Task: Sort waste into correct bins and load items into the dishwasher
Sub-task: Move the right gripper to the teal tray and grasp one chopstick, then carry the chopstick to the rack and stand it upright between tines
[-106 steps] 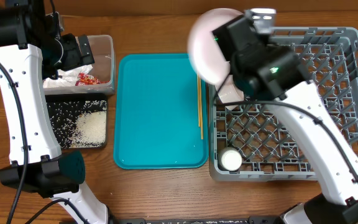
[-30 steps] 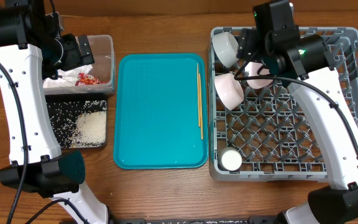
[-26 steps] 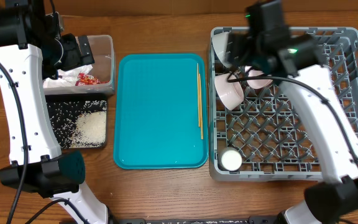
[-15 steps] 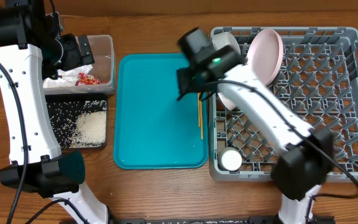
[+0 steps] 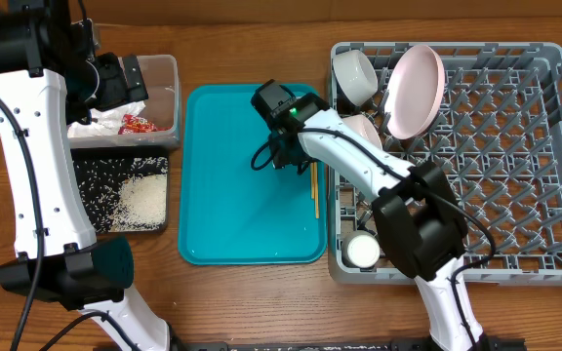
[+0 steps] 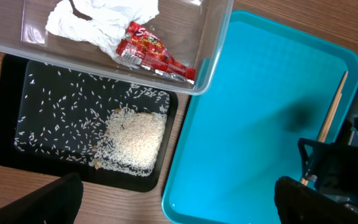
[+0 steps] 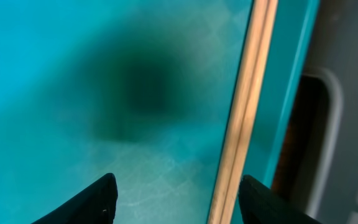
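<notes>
1. Toward 10 o'clock on the table, the clear tub [image 5: 175, 70] holds crumpled napkins [image 6: 98, 17] and the red wrapper [image 6: 155, 53], which lies at 5 o'clock from the napkins.
2. Just beside the tub, toward 6 o'clock, the black tray [image 5: 91, 166] holds rice [image 5: 147, 202]: one heap in its 4 o'clock part, with loose grains scattered around it.
3. At the table's centre, the teal tray [image 5: 232, 205] carries the chopsticks [image 5: 314, 190], which lie along its 3 o'clock edge.
4. At 3 o'clock stands the dish rack [image 5: 515, 146]. A bowl [image 5: 355, 73] sits in its 11 o'clock corner. The plate [image 5: 414, 90] stands on edge just beside that bowl, a second bowl [image 5: 365, 131] lies below them, and the cup [image 5: 363, 251] is in the 7 o'clock corner.
5. Only the overhead view shows the dishes in the rack. The left wrist view shows the tub's contents plainly, while from above the left arm hides part of them. The right wrist view shows just tray floor, the chopsticks and a grey strip of rack wall.
6. The right gripper [image 5: 299, 164] is low over the teal tray with its fingers [image 7: 98, 199] apart. The chopsticks run between them, nearer the 3 o'clock finger. Whether they touch cannot be told.
7. The left gripper [image 6: 176, 186] hangs above the tub and black tray with its fingers spread wide, holding nothing.
</notes>
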Robot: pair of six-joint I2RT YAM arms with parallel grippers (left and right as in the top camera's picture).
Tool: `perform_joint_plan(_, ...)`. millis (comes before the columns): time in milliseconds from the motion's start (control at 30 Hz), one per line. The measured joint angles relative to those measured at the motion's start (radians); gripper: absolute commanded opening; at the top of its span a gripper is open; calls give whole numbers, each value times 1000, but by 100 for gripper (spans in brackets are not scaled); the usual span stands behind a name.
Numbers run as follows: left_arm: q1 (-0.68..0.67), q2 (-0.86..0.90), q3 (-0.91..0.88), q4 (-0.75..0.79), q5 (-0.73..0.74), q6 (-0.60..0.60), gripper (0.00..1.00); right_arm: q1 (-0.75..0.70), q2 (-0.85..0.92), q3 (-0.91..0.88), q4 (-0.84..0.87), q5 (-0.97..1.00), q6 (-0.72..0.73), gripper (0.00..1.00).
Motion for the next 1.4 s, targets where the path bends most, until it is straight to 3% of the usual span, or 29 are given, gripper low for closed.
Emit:
perform_joint_plan(767, 0, 0, 0, 0, 0, 0, 100, -25, 48, -5, 4, -148, 42, 64)
perform_joint_plan(800, 0, 0, 0, 0, 0, 0, 100, -32, 48, -5, 4, -154, 42, 59)
perform_joint_plan(933, 0, 0, 0, 0, 0, 0, 100, -57, 48, -5, 1, -174, 39, 13)
perform_joint_plan(1000, 0, 0, 0, 0, 0, 0, 100, -65, 48, -5, -3, -183, 43, 4)
perform_joint_plan(1233, 0, 0, 0, 0, 0, 0, 100, -55, 50, 8, -34, -193, 29, 4)
perform_joint_plan(1400, 0, 0, 0, 0, 0, 0, 100, -45, 72, 158, -257, -208, -10, 4)
